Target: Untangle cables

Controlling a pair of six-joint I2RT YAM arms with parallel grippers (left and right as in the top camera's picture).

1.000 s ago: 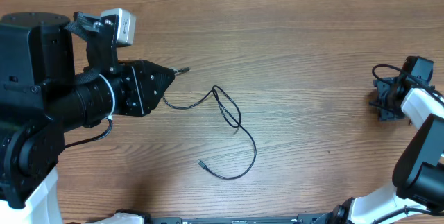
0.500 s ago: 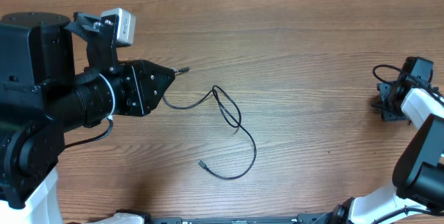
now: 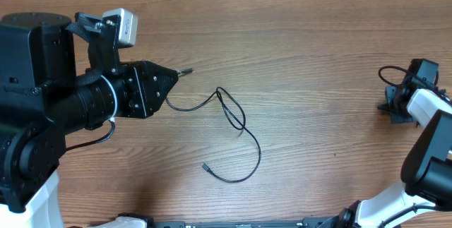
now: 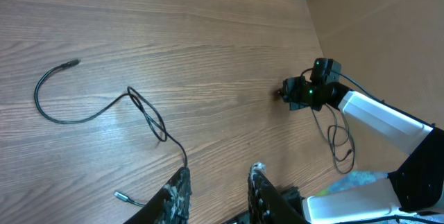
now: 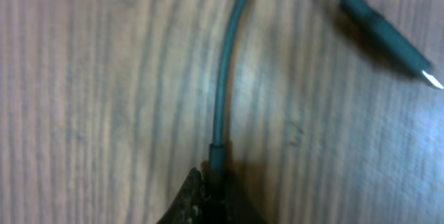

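Observation:
One thin black cable lies loose mid-table, with a small loop and a plug end near the front. Its silvery plug pokes out beside my left gripper. In the left wrist view the same cable runs under my left gripper, whose jaws stand apart over bare wood. At the far right, my right gripper is shut on the end of a second cable, which loops behind it. Another plug lies close by.
The bulky left arm covers the table's left side. The right arm's white link reaches in from the right edge. A cardboard wall borders the far side of the wooden table.
The right gripper's jaws have closed onto the cable end and it has shifted slightly. The left arm and the middle cable have not moved.

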